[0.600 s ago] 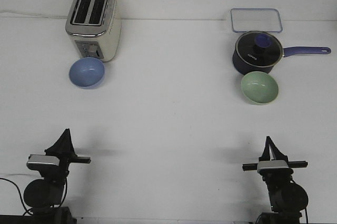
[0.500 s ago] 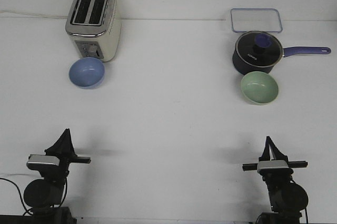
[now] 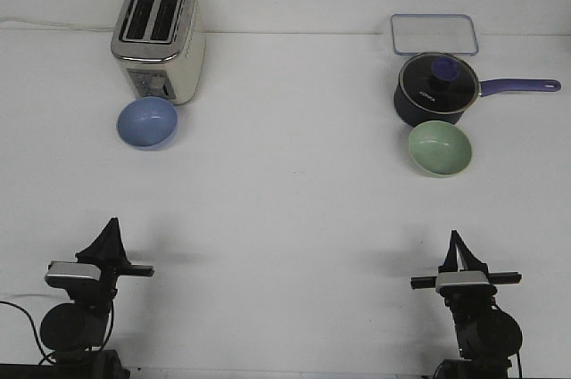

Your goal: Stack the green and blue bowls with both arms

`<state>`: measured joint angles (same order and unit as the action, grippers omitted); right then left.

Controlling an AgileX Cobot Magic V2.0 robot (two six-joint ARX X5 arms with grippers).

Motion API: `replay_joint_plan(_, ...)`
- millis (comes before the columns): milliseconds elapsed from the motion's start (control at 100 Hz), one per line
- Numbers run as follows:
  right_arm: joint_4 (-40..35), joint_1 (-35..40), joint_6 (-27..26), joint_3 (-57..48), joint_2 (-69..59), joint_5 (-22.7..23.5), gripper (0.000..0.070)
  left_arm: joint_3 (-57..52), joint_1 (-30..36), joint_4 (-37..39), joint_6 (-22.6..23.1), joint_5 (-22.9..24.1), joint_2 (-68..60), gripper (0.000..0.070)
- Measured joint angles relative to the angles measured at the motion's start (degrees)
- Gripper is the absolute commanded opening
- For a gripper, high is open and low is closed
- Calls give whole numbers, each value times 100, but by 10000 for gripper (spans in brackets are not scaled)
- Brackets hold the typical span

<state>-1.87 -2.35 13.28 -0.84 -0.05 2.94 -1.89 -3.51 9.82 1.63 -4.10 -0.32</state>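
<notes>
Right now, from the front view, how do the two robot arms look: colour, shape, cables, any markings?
Both arms are black. The left arm has a round dark base joint, a pale grey block across its wrist, and dark fingers that come to a point. A thin black cable curves out beside its base. The right arm looks much the same, with a narrower tip. No markings are readable.

A matt, smooth finish is shown by the round periwinkle-blue bowl and the round pale sage-green bowl, both set on a plain matt white table. Brushed metal with a dull sheen is seen on the top of the cream two-slot toaster. A glossy glass lid is carried by the dark navy saucepan, and the clear rectangular container looks like plastic.
</notes>
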Motion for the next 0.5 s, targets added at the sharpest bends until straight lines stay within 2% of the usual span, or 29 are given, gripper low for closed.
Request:
replay_joint_plan(290, 140, 0, -33, 0, 0, 9, 1, 0, 0, 0, 0, 0, 0, 14)
replay_joint_plan(500, 479, 4, -595, 0, 0, 37, 1, 0, 0, 0, 0, 0, 0, 14)
